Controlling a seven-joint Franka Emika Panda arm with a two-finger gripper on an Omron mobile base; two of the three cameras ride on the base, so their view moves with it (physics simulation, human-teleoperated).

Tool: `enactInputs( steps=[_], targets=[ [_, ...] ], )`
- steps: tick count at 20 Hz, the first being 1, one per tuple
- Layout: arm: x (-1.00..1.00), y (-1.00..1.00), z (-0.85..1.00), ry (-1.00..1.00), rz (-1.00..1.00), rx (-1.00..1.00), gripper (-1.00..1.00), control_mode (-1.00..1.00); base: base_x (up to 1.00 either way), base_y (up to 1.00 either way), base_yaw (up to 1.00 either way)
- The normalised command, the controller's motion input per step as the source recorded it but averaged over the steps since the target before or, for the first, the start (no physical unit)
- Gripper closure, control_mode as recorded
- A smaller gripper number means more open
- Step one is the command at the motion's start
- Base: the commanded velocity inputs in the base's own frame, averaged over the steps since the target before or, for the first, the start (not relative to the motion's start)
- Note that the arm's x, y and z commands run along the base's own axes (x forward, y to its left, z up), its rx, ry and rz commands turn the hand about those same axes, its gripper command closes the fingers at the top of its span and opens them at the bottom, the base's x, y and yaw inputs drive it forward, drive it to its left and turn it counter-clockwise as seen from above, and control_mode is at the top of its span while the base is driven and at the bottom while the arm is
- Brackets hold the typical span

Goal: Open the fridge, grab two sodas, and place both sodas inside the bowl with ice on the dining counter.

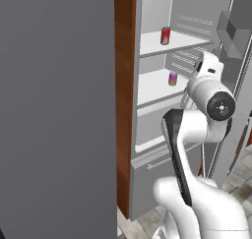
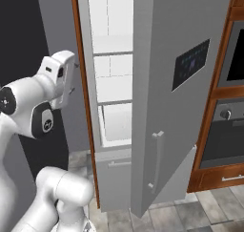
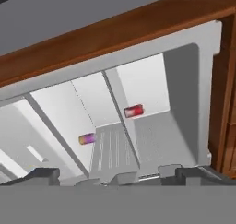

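The fridge (image 1: pixel 152 93) stands open, its white shelves showing. A red soda (image 1: pixel 165 35) stands on the upper shelf and a purple-pink soda (image 1: pixel 173 78) on the shelf below. In the hand view, which is rolled, the red soda (image 3: pixel 134 111) and the purple-pink soda (image 3: pixel 87 138) lie well ahead of my gripper (image 3: pixel 117 176). The gripper is open with nothing between its fingertips (image 3: pixel 40 174). My white hand (image 1: pixel 208 66) hovers in front of the fridge at the height of the middle shelf, apart from both cans. The bowl and the dining counter are out of view.
The grey fridge door (image 2: pixel 176 83) with its black dispenser panel (image 2: pixel 190 64) swings out to the right of the opening. A big grey panel (image 1: pixel 54 110) and a brown wood side (image 1: pixel 124 85) flank the left. The bottom drawer (image 2: pixel 116 171) is shut. An oven (image 2: pixel 231 116) sits at the far right.
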Motion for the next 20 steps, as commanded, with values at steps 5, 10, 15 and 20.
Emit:
enactInputs(
  steps=[5,10,15,20],
  targets=[
    [0.41,-0.39,0.0,0.06,-0.2,-0.06,-1.0,-1.0,0.0,0.0,0.0],
    [0.02,-0.64,-0.09,0.0,-0.2,0.0,-1.0,-1.0,0.0,0.0,0.0],
    [0.12,-0.37,-0.19,0.0,-0.23,0.0,-1.0,-1.0,0.0,0.0,0.0],
    [0.34,-0.29,-0.02,0.0,-0.25,0.0,-1.0,-1.0,0.0,0.0,0.0]
  ],
)
